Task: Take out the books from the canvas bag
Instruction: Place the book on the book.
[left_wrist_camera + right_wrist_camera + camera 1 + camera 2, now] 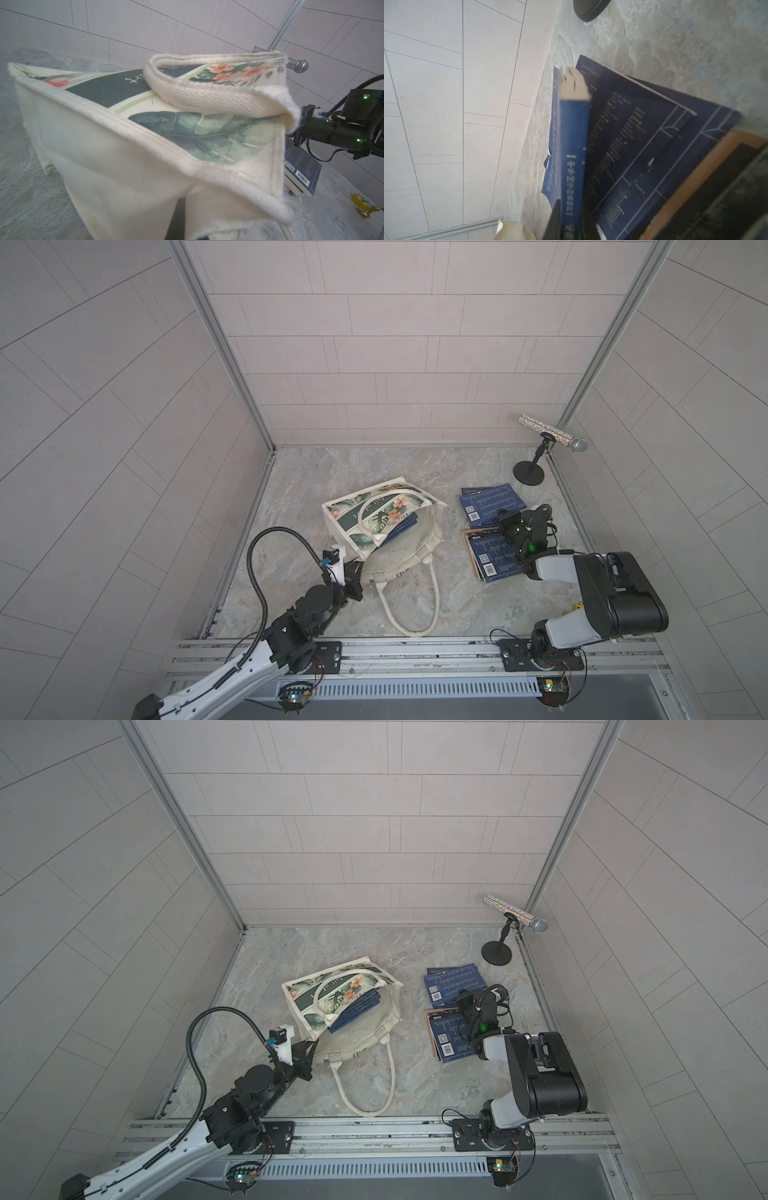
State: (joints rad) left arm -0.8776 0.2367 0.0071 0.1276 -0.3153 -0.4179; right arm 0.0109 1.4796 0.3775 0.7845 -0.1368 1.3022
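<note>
Navy book [574, 166] sits clamped in right hand [506, 531]; left hand [309, 1050] pinches canvas bag [374, 510].

Canvas bag [357, 516]: on its side at table [332, 472] centre, mouth toward 4 o'clock, handle [415, 605] trailing to 6 o'clock. Bagged books [397, 529]: inside, at the mouth. Left gripper [353, 570]: touching the bag's 7 o'clock corner. Far stack [490, 502], near stack [492, 564]: at 3 o'clock of the bag, near stack toward 6 o'clock. Upright book [574, 145]: in right gripper [506, 526], over both stacks. Microphone stand [528, 475]: at 1 o'clock of far stack.
</note>
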